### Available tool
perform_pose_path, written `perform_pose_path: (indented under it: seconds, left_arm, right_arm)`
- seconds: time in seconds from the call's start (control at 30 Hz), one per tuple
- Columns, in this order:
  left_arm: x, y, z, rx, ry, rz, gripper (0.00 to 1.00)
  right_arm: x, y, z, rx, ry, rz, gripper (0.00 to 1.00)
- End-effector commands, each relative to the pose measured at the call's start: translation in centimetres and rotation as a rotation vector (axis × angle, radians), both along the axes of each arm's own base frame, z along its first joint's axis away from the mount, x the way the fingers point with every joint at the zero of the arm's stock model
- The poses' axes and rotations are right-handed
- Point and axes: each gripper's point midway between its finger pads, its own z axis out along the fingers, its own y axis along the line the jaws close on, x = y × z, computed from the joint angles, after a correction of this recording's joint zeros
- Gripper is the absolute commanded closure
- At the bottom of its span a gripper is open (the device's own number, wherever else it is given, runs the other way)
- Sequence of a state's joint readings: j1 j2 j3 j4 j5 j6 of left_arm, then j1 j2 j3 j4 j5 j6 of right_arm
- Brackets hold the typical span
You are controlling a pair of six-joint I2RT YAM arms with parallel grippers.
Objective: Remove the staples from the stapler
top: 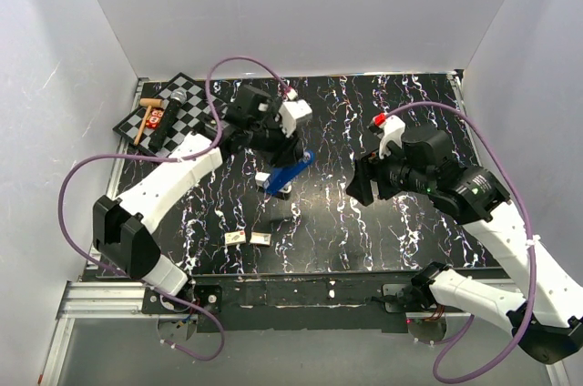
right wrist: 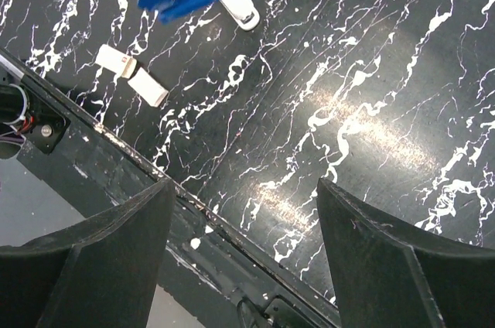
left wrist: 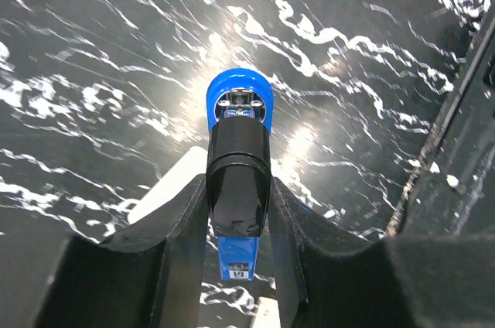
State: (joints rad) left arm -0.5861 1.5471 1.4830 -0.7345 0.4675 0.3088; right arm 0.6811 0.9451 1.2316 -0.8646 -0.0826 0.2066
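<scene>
Left pincer is clamped on the blue stapler; right pincer hangs apart above the tabletop.

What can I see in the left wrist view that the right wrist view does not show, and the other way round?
Only the left wrist view: the left gripper closed on the blue stapler, which is seen end-on from just behind. Only the right wrist view: the right gripper, open and empty, and two small tan-and-white boxes lying near the table's edge. Both: the blue stapler and the black marbled table.
</scene>
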Motion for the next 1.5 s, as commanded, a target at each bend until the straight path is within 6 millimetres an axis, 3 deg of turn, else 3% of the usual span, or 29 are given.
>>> perform_pose_path:
  seconds: [0.0,0.17,0.3,0.6,1.0,1.03,1.2,1.47]
  left_arm:
    - [-4.2,-1.2,-0.5,0.040,0.042,0.031,1.00]
    - [-7.5,-3.1,-3.4,0.105,0.092,0.004,1.00]
    - [-8.5,-4.3,-5.5,0.149,0.127,-0.005,1.00]
    - [-8.3,-6.1,-10.3,0.227,0.134,0.045,1.00]
    - [-7.1,-7.3,-13.7,0.254,0.087,0.113,1.00]
    - [-7.2,-7.4,-13.9,0.252,0.090,0.110,0.99]
    - [-7.6,-8.3,-14.6,0.224,0.114,0.076,0.74]
    - [-8.2,-8.8,-15.7,0.210,0.144,0.043,0.51]
  right_arm:
    - [-0.8,0.0,0.0,0.013,0.000,0.024,0.19]
    - [-0.9,-0.2,-0.2,0.014,0.005,0.015,0.19]
    - [-1.1,-0.5,-0.4,0.010,0.005,0.010,0.19]
    - [-1.6,-1.0,-1.8,0.004,0.021,-0.004,0.20]
    - [-1.6,-1.3,-2.4,0.000,0.016,-0.013,0.19]
    - [-1.6,-1.3,-2.5,-0.001,0.018,-0.014,0.18]
    - [-1.6,-1.4,-2.6,-0.004,0.017,-0.018,0.16]
    - [-1.5,-1.4,-2.4,-0.009,0.013,-0.019,0.13]
